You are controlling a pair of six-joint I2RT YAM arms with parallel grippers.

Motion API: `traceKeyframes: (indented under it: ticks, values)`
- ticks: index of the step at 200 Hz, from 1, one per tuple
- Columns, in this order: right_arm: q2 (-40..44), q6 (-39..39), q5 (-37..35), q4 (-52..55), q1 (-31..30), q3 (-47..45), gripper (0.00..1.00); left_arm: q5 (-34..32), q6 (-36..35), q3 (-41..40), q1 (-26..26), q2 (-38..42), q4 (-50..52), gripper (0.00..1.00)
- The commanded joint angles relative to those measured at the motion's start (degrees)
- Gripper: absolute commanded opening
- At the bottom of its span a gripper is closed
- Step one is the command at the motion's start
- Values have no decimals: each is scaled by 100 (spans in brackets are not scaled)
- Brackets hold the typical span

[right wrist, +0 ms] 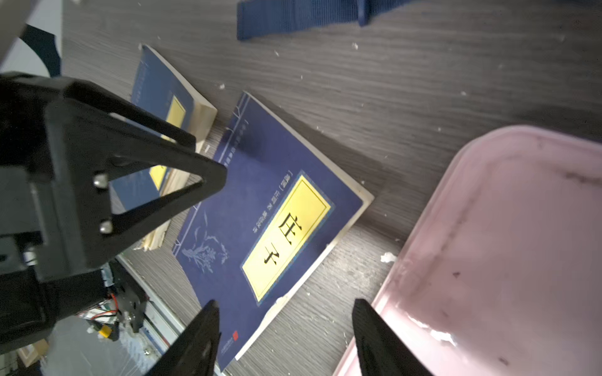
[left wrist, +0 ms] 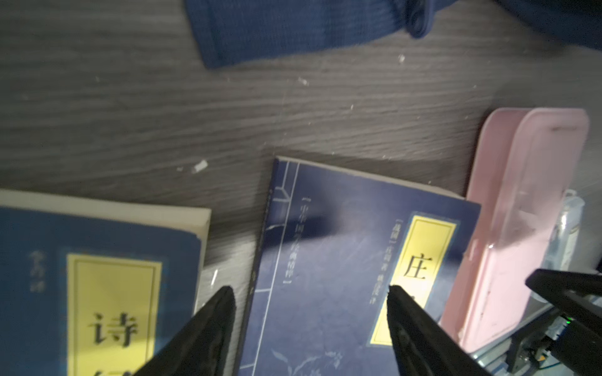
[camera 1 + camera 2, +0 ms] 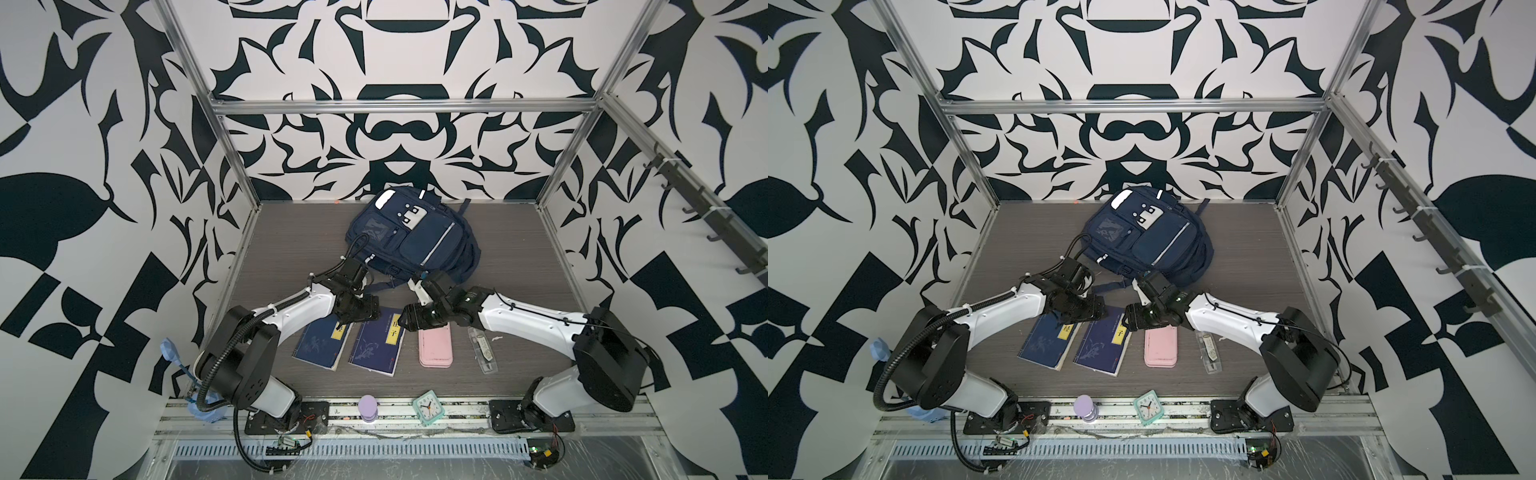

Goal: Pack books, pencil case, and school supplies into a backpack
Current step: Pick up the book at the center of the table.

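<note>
The navy backpack (image 3: pixel 411 232) (image 3: pixel 1146 239) lies at the back of the table, zipped. In front of it lie two dark blue books (image 3: pixel 318 345) (image 3: pixel 376 349) with yellow labels, the pink pencil case (image 3: pixel 435 347) and the clear packet of school supplies (image 3: pixel 484 353), in a row. My left gripper (image 3: pixel 356 319) (image 2: pixel 309 289) hovers open over the far ends of the two books, its fingers astride the right book's spine edge. My right gripper (image 3: pixel 405 323) (image 1: pixel 284 302) is open low over the strip of table between the right book (image 1: pixel 260 201) and the pencil case (image 1: pixel 505 244), holding nothing.
A teal alarm clock (image 3: pixel 428 408) and a purple cylinder (image 3: pixel 368 407) stand on the front rail. A backpack strap (image 2: pixel 293 29) trails on the table just behind both grippers. The two grippers are close together. Metal frame posts and patterned walls enclose the table.
</note>
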State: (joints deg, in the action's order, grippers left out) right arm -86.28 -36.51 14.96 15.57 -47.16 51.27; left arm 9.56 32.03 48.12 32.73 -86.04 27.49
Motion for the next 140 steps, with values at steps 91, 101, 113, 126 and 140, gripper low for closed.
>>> traceKeyframes:
  ticks: [91, 101, 113, 126, 140]
  values:
    - [-364, -498, -466, -292, -470, -227, 46, 449, 384, -867, 103, 308, -290, 76]
    - [-378, -515, -500, -315, -475, -256, 46, 476, 391, -923, 102, 315, -318, 76]
    - [-435, -534, -508, -365, -478, -275, 45, 491, 397, -985, 104, 315, -366, 76]
    - [-539, -541, -492, -421, -472, -279, 45, 527, 422, -1035, 104, 285, -433, 76]
    - [-678, -565, -492, -475, -473, -254, 44, 597, 465, -1101, 105, 254, -532, 76]
